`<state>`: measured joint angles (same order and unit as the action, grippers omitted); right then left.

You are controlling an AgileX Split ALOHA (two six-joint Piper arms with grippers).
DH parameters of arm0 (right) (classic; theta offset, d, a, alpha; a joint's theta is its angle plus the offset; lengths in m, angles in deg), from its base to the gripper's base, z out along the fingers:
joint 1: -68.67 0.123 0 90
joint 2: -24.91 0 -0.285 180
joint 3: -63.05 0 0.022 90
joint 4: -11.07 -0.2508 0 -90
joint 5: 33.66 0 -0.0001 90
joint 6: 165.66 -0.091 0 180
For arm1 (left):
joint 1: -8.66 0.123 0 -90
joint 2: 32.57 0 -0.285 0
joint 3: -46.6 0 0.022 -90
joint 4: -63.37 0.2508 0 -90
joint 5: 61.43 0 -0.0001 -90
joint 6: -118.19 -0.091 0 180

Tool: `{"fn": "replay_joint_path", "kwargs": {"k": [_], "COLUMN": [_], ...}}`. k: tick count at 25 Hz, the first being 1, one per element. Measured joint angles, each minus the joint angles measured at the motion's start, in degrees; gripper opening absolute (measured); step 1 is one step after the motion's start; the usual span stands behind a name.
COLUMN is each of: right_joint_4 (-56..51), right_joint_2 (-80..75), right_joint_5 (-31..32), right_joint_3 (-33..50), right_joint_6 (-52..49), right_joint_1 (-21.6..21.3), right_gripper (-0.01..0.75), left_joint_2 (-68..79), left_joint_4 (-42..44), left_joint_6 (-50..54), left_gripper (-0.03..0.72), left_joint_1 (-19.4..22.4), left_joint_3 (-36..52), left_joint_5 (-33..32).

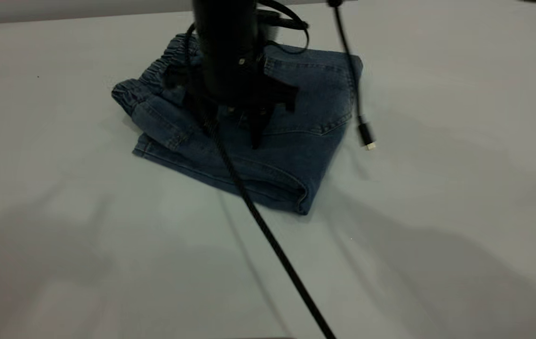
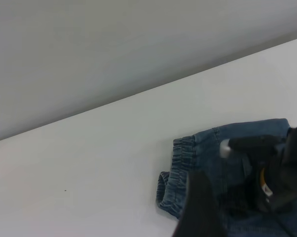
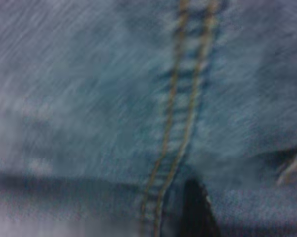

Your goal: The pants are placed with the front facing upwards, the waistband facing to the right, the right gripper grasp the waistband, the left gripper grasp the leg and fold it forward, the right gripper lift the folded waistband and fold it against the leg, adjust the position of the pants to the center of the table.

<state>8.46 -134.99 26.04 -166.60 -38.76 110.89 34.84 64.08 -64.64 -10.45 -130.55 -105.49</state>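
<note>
The blue denim pants (image 1: 291, 155) lie folded into a compact bundle on the white table (image 1: 437, 212), toward its far middle. Their gathered waistband (image 1: 155, 75) is at the bundle's left end. My right gripper (image 1: 232, 129) comes straight down onto the top of the bundle, partly closed, with the denim most likely pinched between its fingertips. Its wrist view is filled by denim with a tan double seam (image 3: 180, 123). The left wrist view shows the pants (image 2: 222, 143), the waistband (image 2: 183, 160) and the right gripper (image 2: 272, 173) on them. My left gripper (image 2: 200, 212) hovers high above the table, outside the exterior view.
A thick black braided cable (image 1: 268, 235) runs from the right arm across the pants to the table's near edge. A thin cable with a loose plug (image 1: 366, 137) hangs by the bundle's right side. Bare tabletop surrounds the pants.
</note>
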Motion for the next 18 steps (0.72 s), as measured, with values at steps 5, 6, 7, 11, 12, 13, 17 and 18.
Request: {"fn": "replay_joint_path", "kwargs": {"k": [5,6,7,11,12,13,17,18], "right_joint_4": [2.6,3.4,4.2,7.7,8.3,8.8,9.7,10.1], "right_joint_2": [-0.4,-0.4,-0.4,-0.4,-0.4,-0.4,-0.4,-0.4], "right_joint_5": [3.2,4.1,5.2,6.9,7.1,7.2,7.4,7.5], "right_joint_3": [-0.4,-0.4,-0.4,-0.4,-0.5,-0.5,-0.6,-0.6], "right_joint_6": [10.8,12.3,14.0,21.3,23.6,25.7,33.4,35.8], "right_joint_1": [2.4,2.7,2.9,3.2,3.2,3.3,3.3,3.3], "right_gripper": [0.428,0.428,0.428,0.43,0.43,0.43,0.43,0.43], "left_joint_2": [0.0,0.0,0.0,0.0,0.0,0.0,0.0,0.0], "left_joint_4": [0.0,0.0,0.0,0.0,0.0,0.0,0.0,0.0], "left_joint_6": [-0.8,-1.0,-1.0,-1.0,-1.0,-1.0,-1.0,-1.0], "left_gripper": [0.477,0.477,0.477,0.477,0.477,0.477,0.477,0.477], "left_joint_1": [0.0,0.0,0.0,0.0,0.0,0.0,0.0,0.0], "left_joint_3": [0.0,0.0,0.0,0.0,0.0,0.0,0.0,0.0], "left_joint_5": [0.0,0.0,0.0,-0.1,-0.1,-0.1,-0.2,-0.2]}}
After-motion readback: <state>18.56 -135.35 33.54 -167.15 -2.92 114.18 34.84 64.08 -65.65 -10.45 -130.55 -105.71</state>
